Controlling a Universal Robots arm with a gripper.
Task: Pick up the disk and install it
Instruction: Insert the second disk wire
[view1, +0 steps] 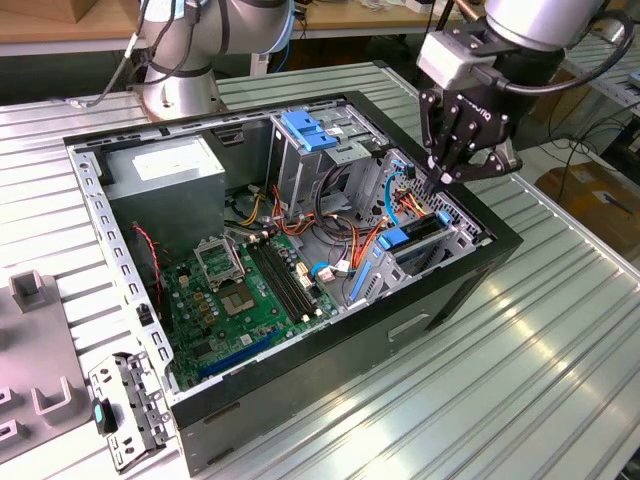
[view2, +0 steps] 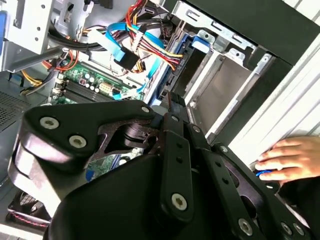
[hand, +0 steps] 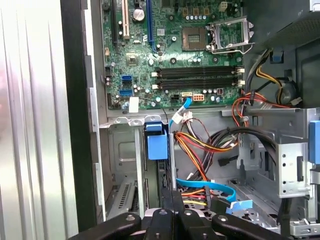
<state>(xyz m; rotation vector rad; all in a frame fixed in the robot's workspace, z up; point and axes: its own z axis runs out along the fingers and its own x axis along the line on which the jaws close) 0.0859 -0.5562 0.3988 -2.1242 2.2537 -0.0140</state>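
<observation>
A: Nearest the lens, the gripper's (hand: 172, 212) black linkage; are the jaws clenched?

B: They look pressed together on nothing. The disk (view1: 412, 240) sits slotted in the bay just below them, blue tab (hand: 156, 142) showing.

A: So which step?

B: Probably seating it; a straight push seems needed

- Ribbed, shiny bare metal for the table (view1: 520, 380).
- Matt black for the case rim (view1: 330, 345) and gripper (view1: 455, 175).
- Glossy blue plastic on the disk (hand: 156, 142).
- Green, dull circuit board (view1: 250, 300).
</observation>
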